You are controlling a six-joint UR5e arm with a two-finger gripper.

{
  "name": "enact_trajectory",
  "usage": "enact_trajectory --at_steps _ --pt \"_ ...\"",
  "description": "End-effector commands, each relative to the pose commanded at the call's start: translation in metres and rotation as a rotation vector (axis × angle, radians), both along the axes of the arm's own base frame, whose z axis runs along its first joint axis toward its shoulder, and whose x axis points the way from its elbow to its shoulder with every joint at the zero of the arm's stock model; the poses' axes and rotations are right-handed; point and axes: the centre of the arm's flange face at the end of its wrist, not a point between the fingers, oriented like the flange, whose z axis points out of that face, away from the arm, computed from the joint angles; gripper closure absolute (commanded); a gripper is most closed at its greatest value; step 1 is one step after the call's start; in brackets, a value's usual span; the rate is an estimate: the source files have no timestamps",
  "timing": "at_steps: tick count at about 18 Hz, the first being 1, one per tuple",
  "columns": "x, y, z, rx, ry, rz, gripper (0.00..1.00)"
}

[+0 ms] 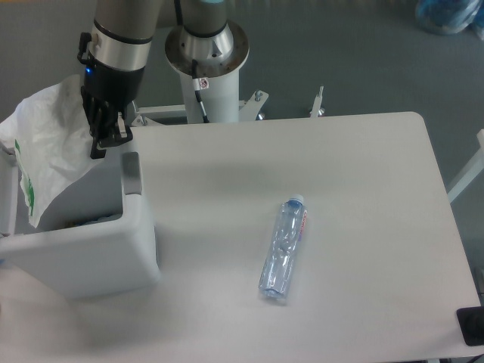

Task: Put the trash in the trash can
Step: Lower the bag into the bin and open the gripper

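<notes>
Risk first, from the fixed cam (only view): plastic bag [45,147] isn't fully inside the trash can [91,253]. It drapes over the bin's far-left rim, green-and-white strip hanging by the left wall, most of the sheet bunched up above the opening. Gripper [106,136] sits right over the bin's back edge, touching or nearly touching the bag; its fingers look close together, but I can't tell whether they pinch the film or have let go. If film is caught btwn the fingers, lifting away could drag the bag back out, or tip it over the rim onto the floor.

Water bottle [282,248] lies on its side mid-table [363,174], cap pointing away, well apart from bin. Round and smooth, so a grasp off-centre could roll or squirt it toward the table edge. Grey tab [131,173] on the bin's right rim is a snag point for the arm on its approach.
</notes>
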Motion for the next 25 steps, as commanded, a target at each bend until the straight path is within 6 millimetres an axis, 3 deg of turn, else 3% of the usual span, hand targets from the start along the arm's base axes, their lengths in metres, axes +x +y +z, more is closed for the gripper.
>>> enact_trajectory --at_steps 3,5,6,7,8,9,15,21,23,25 --pt "-0.002 0.004 0.004 0.009 -0.002 0.001 0.81" --pt "-0.001 0.012 0.006 0.020 -0.023 0.000 0.70" --pt "0.000 0.015 0.008 0.027 -0.018 -0.003 0.44" --pt "0.000 0.015 0.010 0.040 -0.010 -0.001 0.38" --pt "0.000 0.016 0.012 0.051 -0.004 0.000 0.24" --pt "0.001 0.015 0.013 0.053 -0.003 0.001 0.17" --pt "0.013 -0.007 0.037 0.078 0.022 0.005 0.01" --pt "0.015 -0.011 0.041 0.075 0.002 0.030 0.01" --pt "0.009 -0.012 0.042 0.079 0.009 0.044 0.01" --pt "-0.016 -0.024 0.043 0.077 0.025 0.103 0.01"
